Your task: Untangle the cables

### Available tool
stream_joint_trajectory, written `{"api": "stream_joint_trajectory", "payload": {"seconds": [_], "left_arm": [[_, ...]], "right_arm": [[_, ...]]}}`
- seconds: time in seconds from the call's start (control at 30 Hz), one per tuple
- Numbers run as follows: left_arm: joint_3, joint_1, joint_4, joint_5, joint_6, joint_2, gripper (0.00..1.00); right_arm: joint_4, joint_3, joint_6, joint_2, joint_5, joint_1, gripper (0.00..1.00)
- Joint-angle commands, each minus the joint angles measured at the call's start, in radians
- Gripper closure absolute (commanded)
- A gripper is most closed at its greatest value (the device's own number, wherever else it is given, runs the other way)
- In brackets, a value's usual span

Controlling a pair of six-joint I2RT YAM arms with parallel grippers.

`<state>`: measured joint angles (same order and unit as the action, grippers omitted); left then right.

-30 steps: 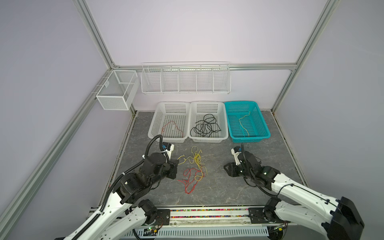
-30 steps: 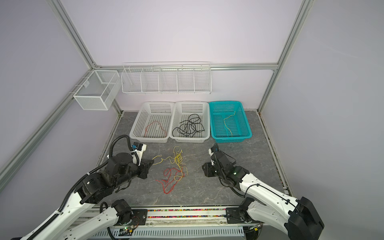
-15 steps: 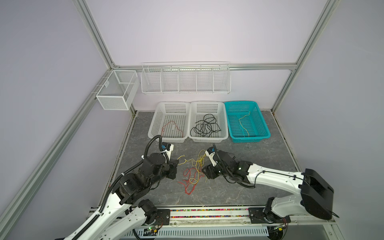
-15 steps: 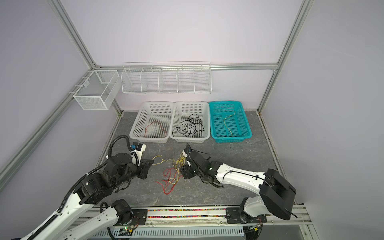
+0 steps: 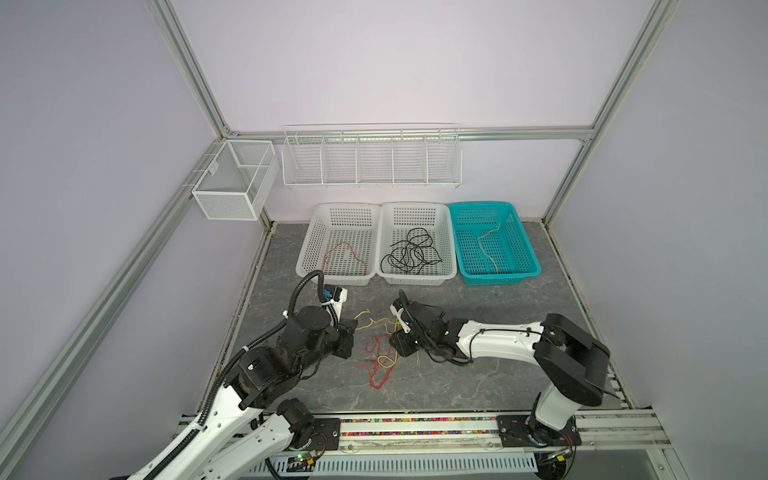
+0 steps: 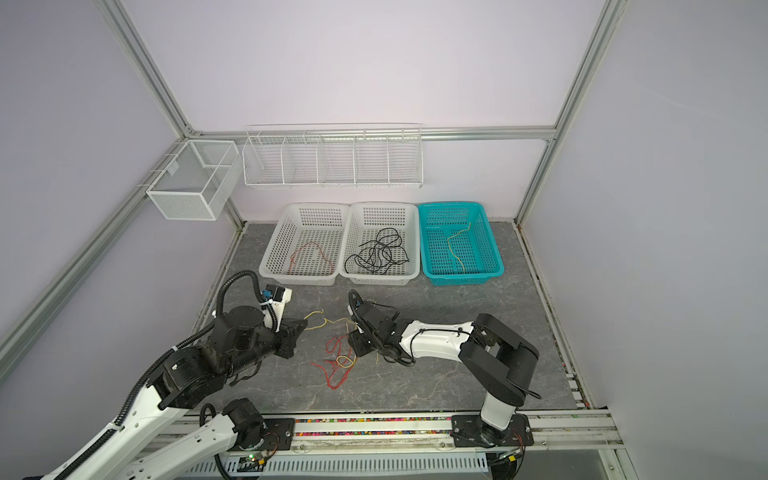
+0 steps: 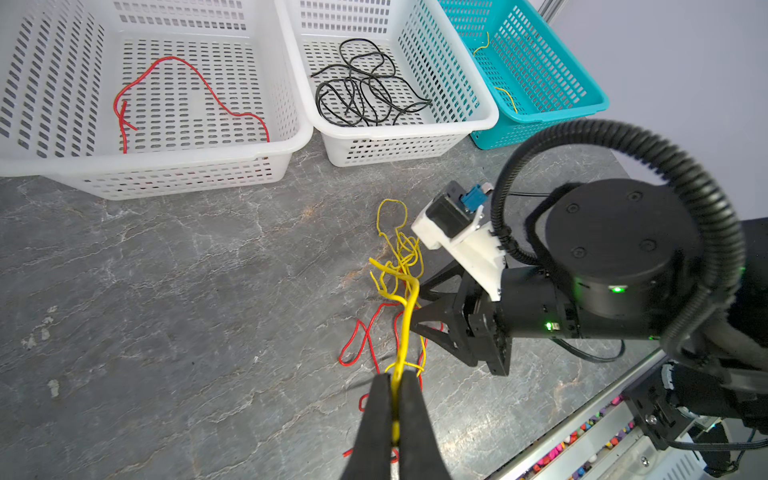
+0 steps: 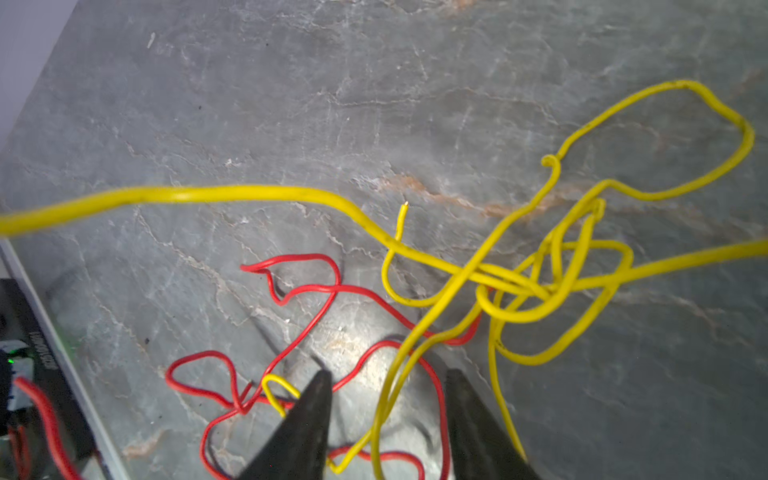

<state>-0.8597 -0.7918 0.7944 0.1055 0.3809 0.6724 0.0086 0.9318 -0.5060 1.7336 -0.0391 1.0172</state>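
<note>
Shows left gripper (image 7: pixel 397 376) clenched on a yellow cable (image 7: pixel 406 320), right gripper (image 8: pixel 386 374) parted astride crossing red cable (image 8: pixel 340 286) strands; places three baskets (image 5: pixel 415 280) at twelve o'clock beyond the tangle.

Probably a robot lab: aluminium-framed cell (image 5: pixel 199 83), bench-mounted arms (image 5: pixel 498 345).

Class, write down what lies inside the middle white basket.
Inside the middle basket a loose tangle of black cables lies on the perforated floor; nothing else shows there. The overlapping loops hide how many cables there are.
</note>
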Motion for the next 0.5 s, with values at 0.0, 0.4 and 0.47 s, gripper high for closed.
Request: {"api": "stream_joint_trajectory", "payload": {"seconds": [0.0,0.4,0.47], "left_arm": [[0.000,0.002,0.006,-0.001,-0.014,-0.002,1.00],[-0.004,0.002,0.014,-0.004,-0.016,0.036,1.00],[-0.004,0.002,0.014,-0.012,-0.016,0.046,1.00]], "right_arm": [[0.006,0.016,0.004,0.010,-0.028,0.003,0.71],[-0.125,-0.029,0.050,-0.277,-0.092,0.003,0.93],[-0.166,-0.023,0.069,-0.331,-0.110,0.001,0.93]]}}
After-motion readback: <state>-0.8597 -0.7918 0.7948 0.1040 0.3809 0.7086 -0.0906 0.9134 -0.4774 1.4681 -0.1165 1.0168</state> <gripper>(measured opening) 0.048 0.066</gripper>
